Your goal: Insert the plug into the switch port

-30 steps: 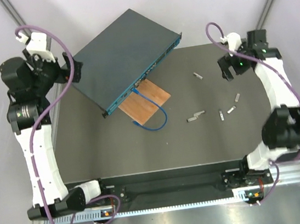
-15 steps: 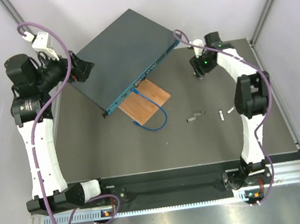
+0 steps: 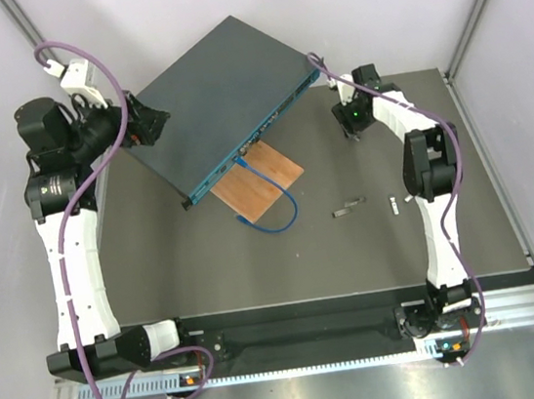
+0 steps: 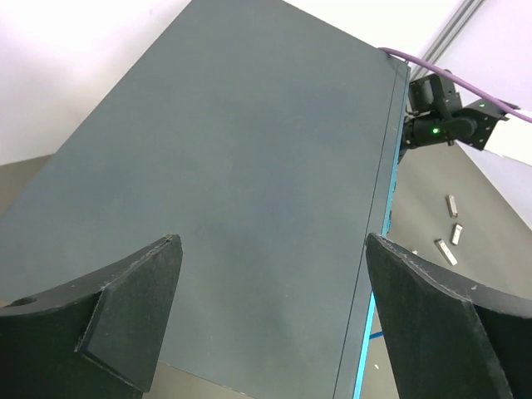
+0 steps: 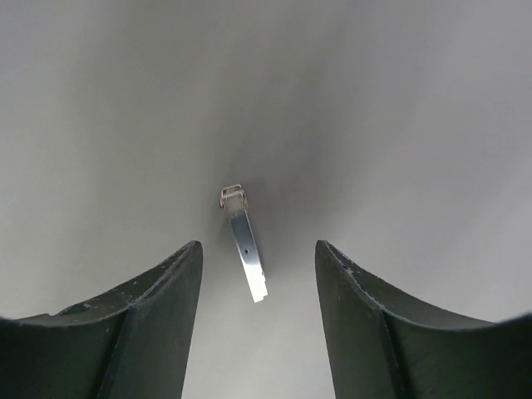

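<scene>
Right gripper [image 3: 352, 121]: stands over the far right part of the table [image 3: 257, 270], just off the far right corner of the switch [image 3: 219, 97]; jaws partly apart, holding nothing.

Plug [image 5: 245, 241]: lies flat on the table directly below the right gripper, in the gap between the two fingers [image 5: 150, 307]; bare table shows on both sides of it, so neither finger touches it; its long axis runs along the gap, slightly slanted, with the looped latch end farthest from the wrist camera.

Judgement: a straight closing of the jaws should catch the plug across its narrow sides.

Left gripper [image 4: 273, 241]: jaws wide apart, empty, poised at the left corner of the switch with a finger to either side above its top face.

Switch: lies diagonally at the far middle of the table; its row of ports [image 3: 258, 132] faces near and right, to the left of the plug; a blue cable [image 3: 278, 208] already sits in one port.

Nearer arm: the right, by a wide margin; the left is well apart from the plug, on the other side of the switch.
</scene>
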